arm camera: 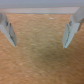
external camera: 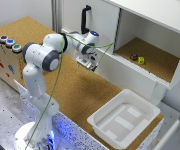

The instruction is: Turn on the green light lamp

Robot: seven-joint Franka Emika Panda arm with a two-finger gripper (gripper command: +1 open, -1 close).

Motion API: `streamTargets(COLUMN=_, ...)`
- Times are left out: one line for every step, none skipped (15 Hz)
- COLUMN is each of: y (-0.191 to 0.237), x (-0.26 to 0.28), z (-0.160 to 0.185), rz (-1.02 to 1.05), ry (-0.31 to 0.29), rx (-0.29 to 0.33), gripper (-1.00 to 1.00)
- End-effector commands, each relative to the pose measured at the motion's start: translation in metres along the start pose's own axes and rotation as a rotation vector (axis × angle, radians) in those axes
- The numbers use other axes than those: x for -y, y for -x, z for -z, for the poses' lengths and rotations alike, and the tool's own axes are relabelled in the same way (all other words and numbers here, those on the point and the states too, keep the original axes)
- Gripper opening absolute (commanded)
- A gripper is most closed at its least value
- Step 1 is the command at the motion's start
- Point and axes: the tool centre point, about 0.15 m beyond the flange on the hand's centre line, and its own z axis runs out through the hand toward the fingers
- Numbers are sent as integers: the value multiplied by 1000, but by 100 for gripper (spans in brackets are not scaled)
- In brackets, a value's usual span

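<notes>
The green light lamp is a small green-capped button on top of a wooden box at the exterior view's left, nearest of a row with a red-capped button and a blue-capped button. My gripper hangs over the cork tabletop near the white cabinet, far to the right of the buttons. In the wrist view the gripper is open and empty, with its two fingers spread above bare cork. The lamp is out of the wrist view.
A white plastic tub sits on the cork table at the front right. A white cabinet stands behind the gripper, with a black handle and small objects on its open shelf.
</notes>
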Motion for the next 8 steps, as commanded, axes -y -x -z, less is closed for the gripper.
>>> streamTargets(y=-2, x=96, z=32, rz=173, ry=77, rx=-131, gripper=100)
streamTargets(y=-4, x=115, z=49, rz=205, ry=100, rx=-156, gripper=100)
streamTargets(y=-5, x=128, z=61, rz=222, ry=107, rx=-164, gripper=100)
streamTargets(y=-6, x=148, z=78, rz=257, ry=123, rx=-173, gripper=100)
streamTargets(y=-7, x=165, z=92, rz=286, ry=139, rx=-163, gripper=100)
streamTargets(y=-8, x=185, z=104, rz=317, ry=161, rx=-153, gripper=100)
streamTargets(y=-8, x=204, z=115, rz=344, ry=155, rx=-138, gripper=100)
streamTargets(y=-5, x=225, z=122, rz=374, ry=176, rx=-122, gripper=100)
